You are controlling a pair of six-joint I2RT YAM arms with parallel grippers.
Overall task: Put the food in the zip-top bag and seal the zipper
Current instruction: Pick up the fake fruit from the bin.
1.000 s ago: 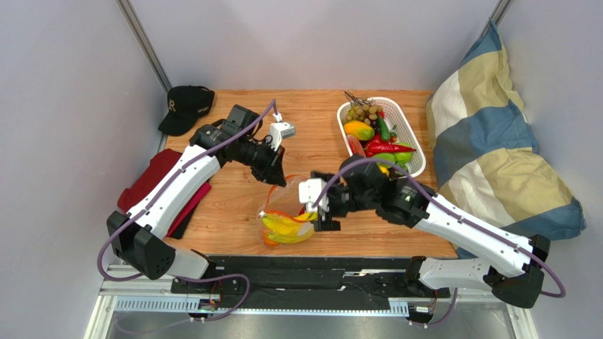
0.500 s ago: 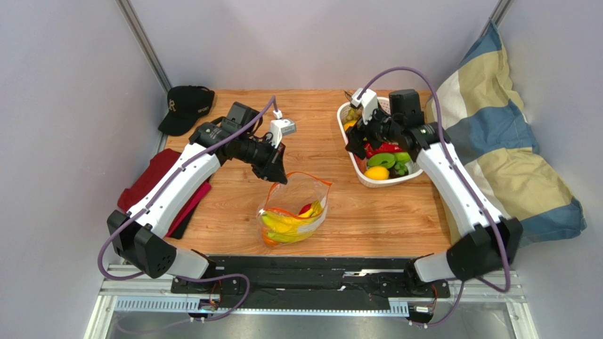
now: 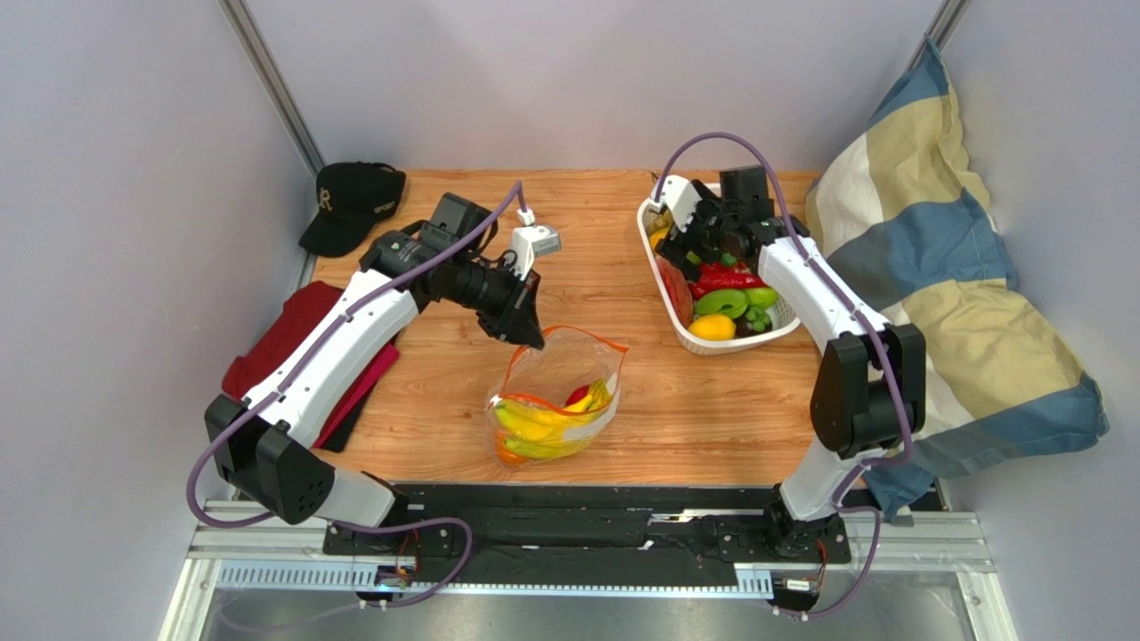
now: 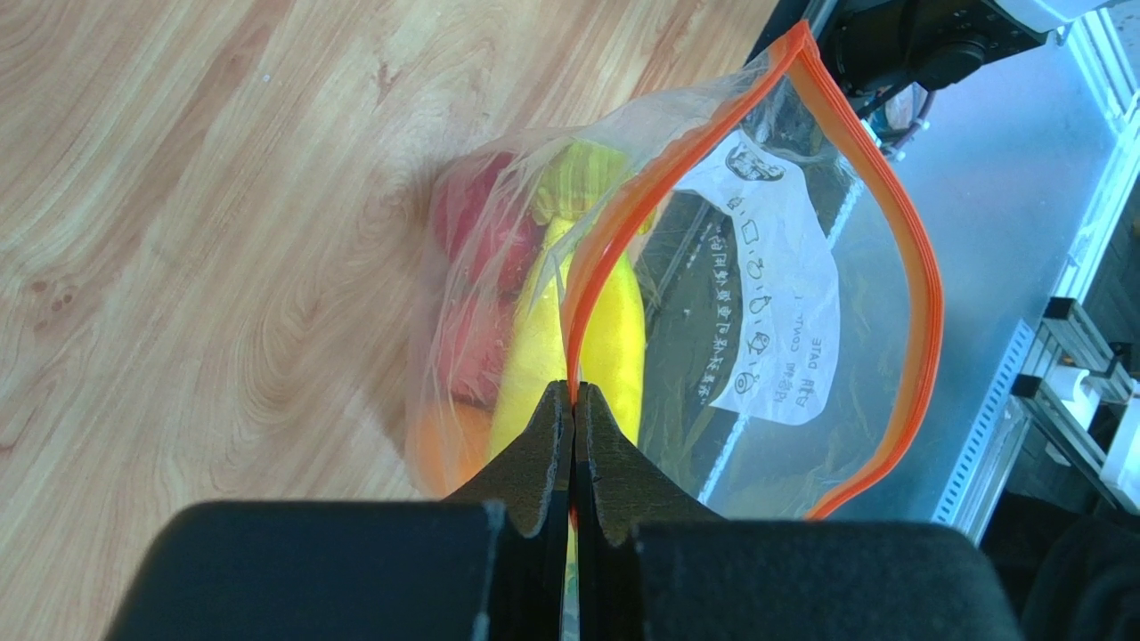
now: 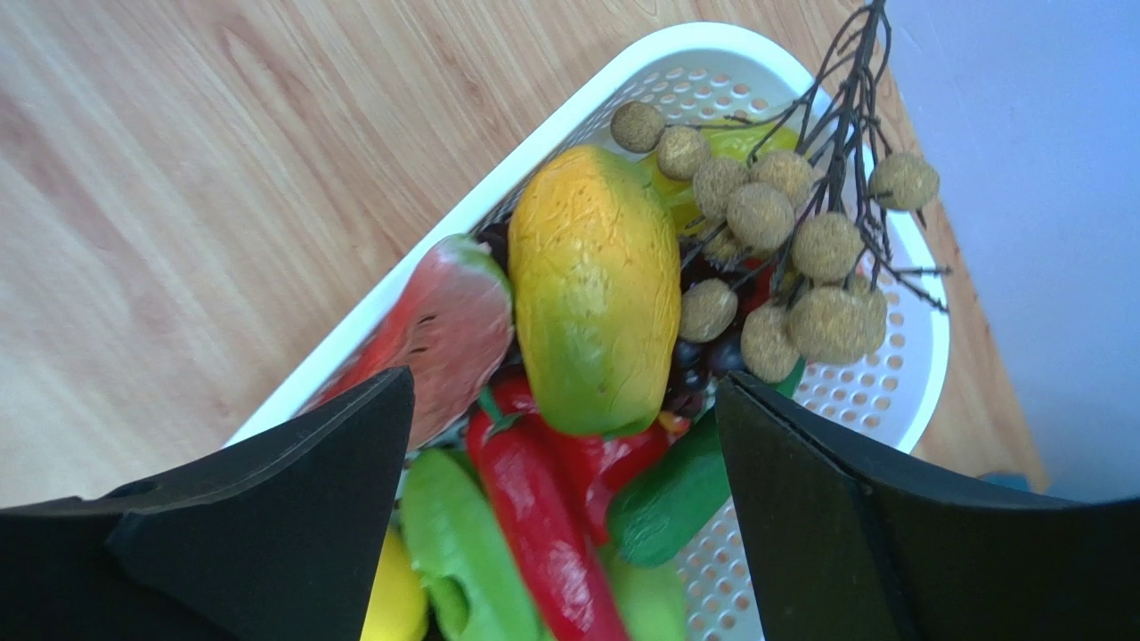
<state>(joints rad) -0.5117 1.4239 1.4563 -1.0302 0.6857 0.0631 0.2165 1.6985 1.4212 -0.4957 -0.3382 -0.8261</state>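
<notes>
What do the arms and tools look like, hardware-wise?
The left arm and right arm have white link shells with black joints. A purple cable loops along each. Each wrist carries a small white camera block. The left tool and right tool are matte black with wedge-shaped fingers. No readable markings.

My right gripper (image 5: 559, 401) is gone from the zip-top bag (image 3: 576, 374); it now hangs spread over the basket (image 5: 709, 38), above the mango (image 5: 596, 307).
</notes>
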